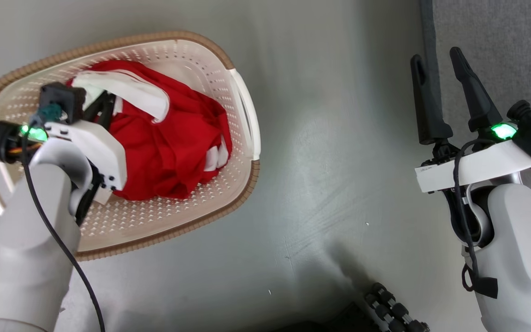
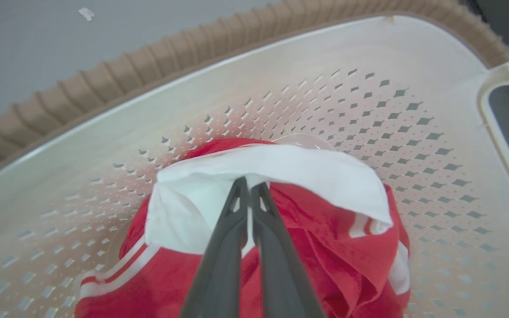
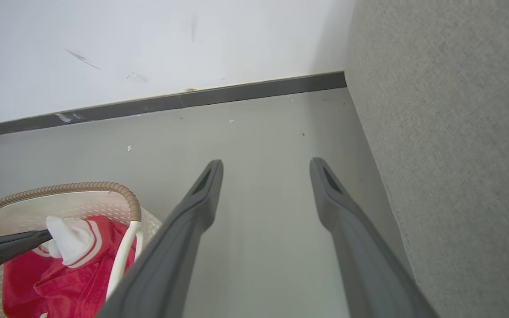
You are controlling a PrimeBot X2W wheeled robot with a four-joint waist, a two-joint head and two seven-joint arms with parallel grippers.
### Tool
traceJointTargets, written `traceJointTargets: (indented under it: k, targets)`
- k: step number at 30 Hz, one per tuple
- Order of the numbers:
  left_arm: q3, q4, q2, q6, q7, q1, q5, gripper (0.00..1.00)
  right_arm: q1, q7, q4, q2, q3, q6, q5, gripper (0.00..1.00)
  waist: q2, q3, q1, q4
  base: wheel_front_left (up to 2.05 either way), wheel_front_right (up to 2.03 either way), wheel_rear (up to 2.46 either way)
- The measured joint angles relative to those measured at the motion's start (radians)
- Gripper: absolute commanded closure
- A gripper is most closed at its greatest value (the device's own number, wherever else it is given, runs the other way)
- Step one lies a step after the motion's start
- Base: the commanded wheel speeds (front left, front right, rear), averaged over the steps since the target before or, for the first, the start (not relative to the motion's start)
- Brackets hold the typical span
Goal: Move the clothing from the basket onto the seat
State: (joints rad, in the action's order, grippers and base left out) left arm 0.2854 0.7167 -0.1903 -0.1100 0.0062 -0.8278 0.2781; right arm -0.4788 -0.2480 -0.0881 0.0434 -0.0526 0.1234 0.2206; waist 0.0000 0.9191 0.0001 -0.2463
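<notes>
Inside basket [image 1: 164,216] walls, left claw [image 2: 249,183] apparently pinches clothing [image 1: 173,143].

Your surroundings: floor, wall and skirting.
You have a smooth grey floor [image 1: 330,138] with a soft sheen, dotted with a few small white specks [image 3: 129,148]. A dark skirting strip [image 3: 245,90] runs along the foot of a white wall [image 3: 148,44], which bears a thin dark scuff [image 3: 82,58].

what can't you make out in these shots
Head view: bottom of the cream perforated plastic basket, covered by bunched red fabric clothing; garment count unclear.
Left wrist view: how much cloth the left hand pinches, under the white fold.
Head view: the grey woven upholstered seat, cut off by the right edge.
</notes>
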Motion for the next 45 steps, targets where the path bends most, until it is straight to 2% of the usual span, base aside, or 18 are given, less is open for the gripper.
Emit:
traceJointTargets:
  k: [18, 29, 34, 45]
  targets:
    - [-0.009, -0.091, 0.066, -0.013, -0.218, 0.160, 0.092, 1.00, -0.001, -0.008, -0.063, 0.002, -0.025, 0.000, -0.075, 0.00, 0.0000, -0.139, 0.0000, 0.088, 0.00, 0.00, 0.00]
    - [-0.010, -0.212, 0.088, -0.016, -0.246, 0.260, 0.134, 1.00, 0.008, -0.008, -0.123, 0.007, -0.099, 0.000, -0.140, 0.00, 0.0000, -0.266, 0.0000, 0.148, 0.00, 0.00, 0.00]
    - [-0.009, -0.305, 0.094, -0.016, -0.250, 0.317, 0.176, 1.00, 0.048, -0.008, -0.161, 0.031, -0.158, 0.000, -0.151, 0.00, 0.0000, -0.346, 0.0000, 0.182, 0.00, 0.00, 0.00]
    - [0.082, -0.487, 0.084, -0.016, -0.250, 0.408, 0.239, 1.00, 0.121, -0.008, -0.208, 0.069, -0.288, 0.000, -0.160, 0.00, 0.0000, -0.497, 0.0000, 0.237, 0.00, 0.00, 0.00]
